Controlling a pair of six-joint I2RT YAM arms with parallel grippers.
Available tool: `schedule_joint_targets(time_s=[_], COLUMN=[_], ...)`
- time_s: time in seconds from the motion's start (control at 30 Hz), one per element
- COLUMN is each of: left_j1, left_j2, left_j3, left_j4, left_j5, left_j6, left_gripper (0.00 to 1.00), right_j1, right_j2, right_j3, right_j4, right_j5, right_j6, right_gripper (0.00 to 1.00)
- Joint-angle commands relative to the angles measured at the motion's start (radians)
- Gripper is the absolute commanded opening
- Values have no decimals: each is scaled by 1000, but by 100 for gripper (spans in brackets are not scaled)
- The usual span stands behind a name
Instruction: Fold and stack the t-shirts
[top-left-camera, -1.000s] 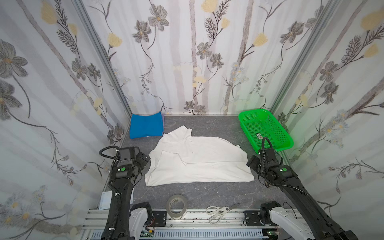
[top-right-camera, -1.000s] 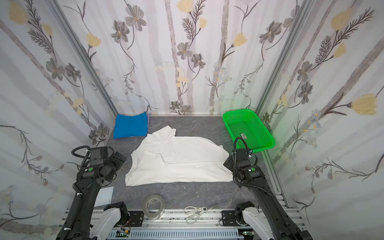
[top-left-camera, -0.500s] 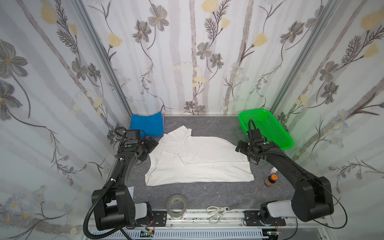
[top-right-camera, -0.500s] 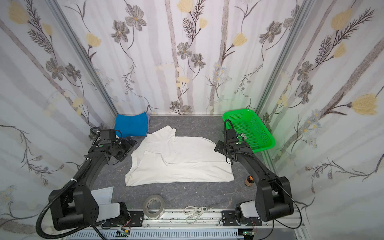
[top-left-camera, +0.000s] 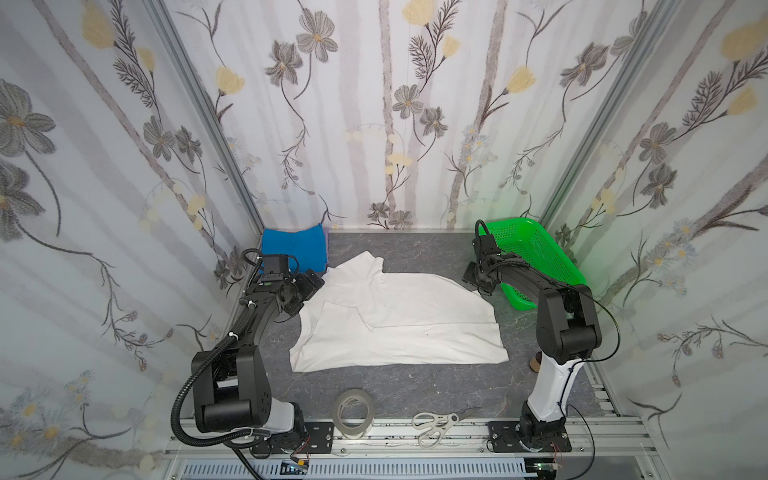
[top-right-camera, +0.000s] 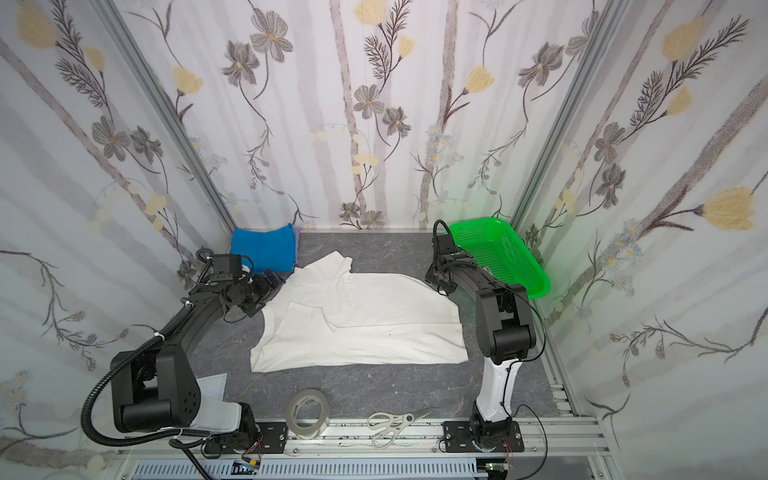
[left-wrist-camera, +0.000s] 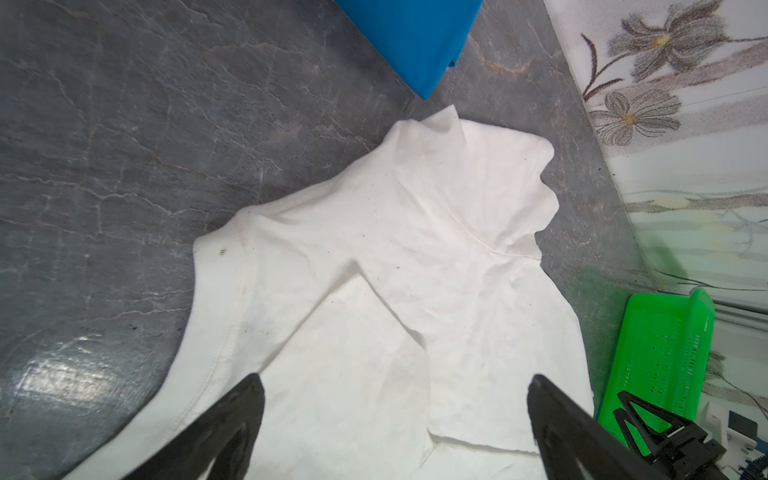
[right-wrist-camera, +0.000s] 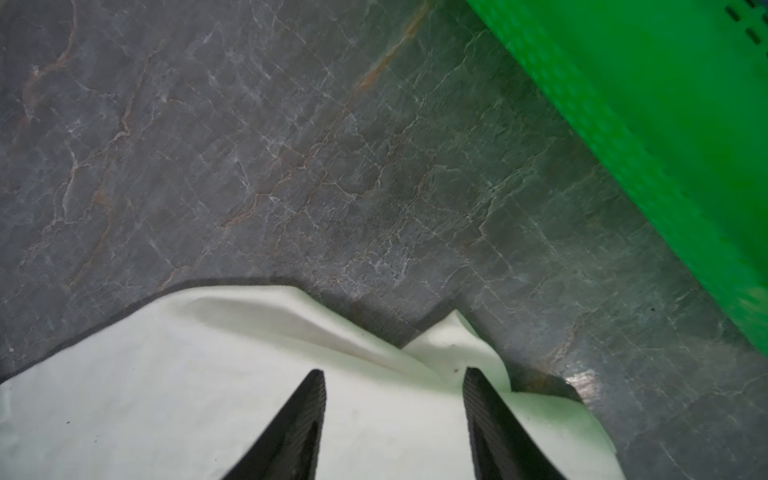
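White t-shirt (top-left-camera: 395, 316) lies spread in the middle, half folded; blue t-shirt (top-left-camera: 293, 245) sits folded in the far left corner. Both arms were tucked up front a second ago, now they're at its far edge: left gripper (left-wrist-camera: 395, 382) wide open over the left side, right gripper (right-wrist-camera: 395, 374) narrowed, jaws apart over the right corner, nothing pinched afaict. Looks like the next fold starting. Green basket (top-left-camera: 540, 257) crowds the right arm; tape roll (top-left-camera: 354, 413) and scissors (top-left-camera: 436, 422) lie well clear
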Motion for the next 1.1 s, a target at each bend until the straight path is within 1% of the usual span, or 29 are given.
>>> schedule_joint_targets(time_s=[0.0, 0.13, 0.23, 0.4, 0.67, 0.73, 0.83, 0.93, 1.0, 1.07], left_j1=[2, 1, 1, 1, 3, 2, 3, 5, 5, 8], left_j2=[2, 5, 5, 8, 6, 2, -9, -15, -19, -26], left_j3=[1, 1, -5, -9, -1, -1, -7, -7, -10, -17], left_j4=[19, 25, 35, 43, 40, 35, 34, 29, 30, 36], left_j5=[-2, -4, -3, 2, -2, -3, -9, -11, -13, -14], left_j6=[14, 18, 17, 14, 14, 17, 18, 18, 20, 18], left_gripper=[100, 100, 100, 100, 100, 100, 100, 100, 100, 100], right_j1=[-4, -7, -16, -17, -10, -2, 1, 7, 13, 17], right_j2=[54, 82, 90, 66, 83, 88, 86, 92, 99, 115], right_j3=[37, 35, 29, 17, 11, 12, 5, 8, 9, 13], right_j4=[6, 0, 7, 5, -18, -35, -42, -57, -66, -68], right_j5=[0, 29, 26, 38, 15, 21, 18, 4, 7, -2], right_j6=[55, 75, 78, 81, 79, 83, 85, 78, 73, 70], right_gripper=[55, 54, 52, 51, 52, 50, 44, 42, 36, 25])
